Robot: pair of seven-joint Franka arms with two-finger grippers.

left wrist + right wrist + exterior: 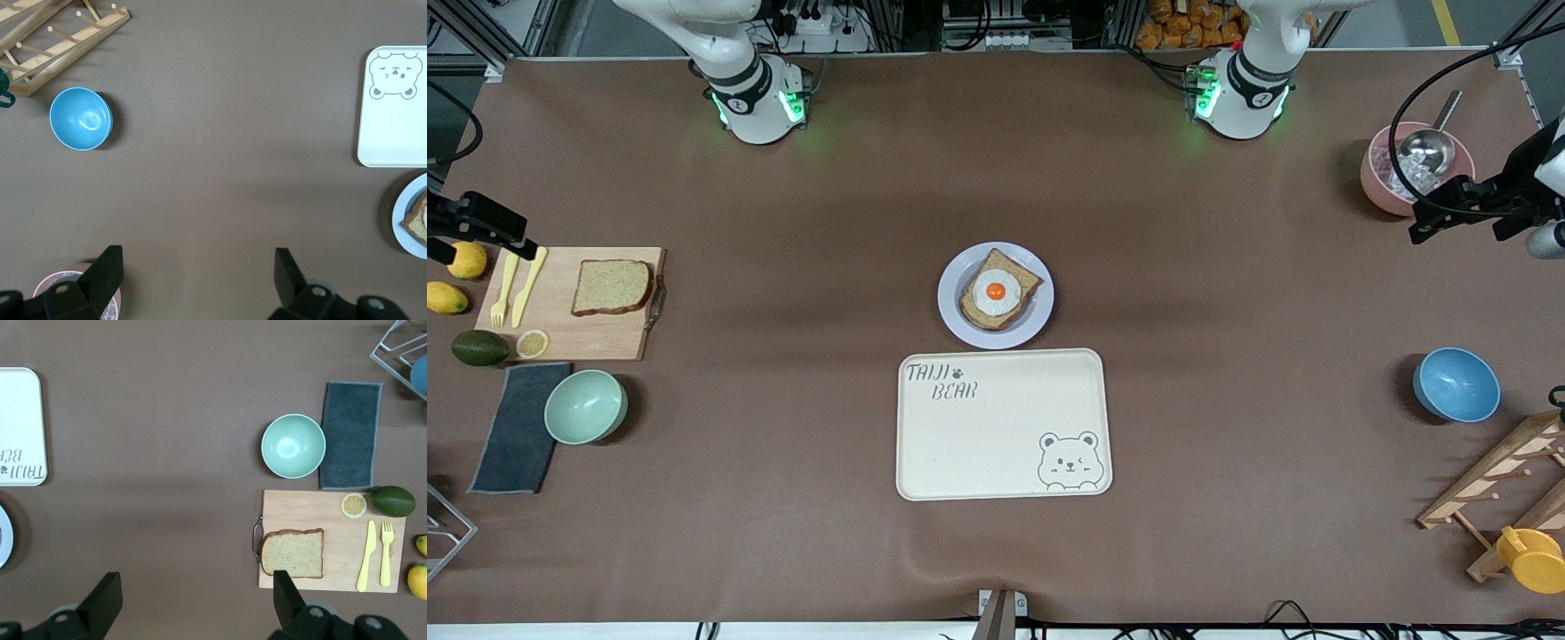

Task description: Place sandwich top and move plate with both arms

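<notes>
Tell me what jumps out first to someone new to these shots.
The fried egg with its orange yolk, on bread on the small round plate at mid-table, just farther from the front camera than the cream bear tray. Next, the plain bread slice on the wooden cutting board at the right arm's end. Both grippers, left and right, hang open at their own ends, holding nothing.

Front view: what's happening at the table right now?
Nothing is held yet. The plain tan-brown bread slice lies on the wooden cutting board. The egg-topped slice sits on the round lavender-grey plate, beside the cream bear tray. The left gripper and right gripper hang open at their own ends of the table.
</notes>
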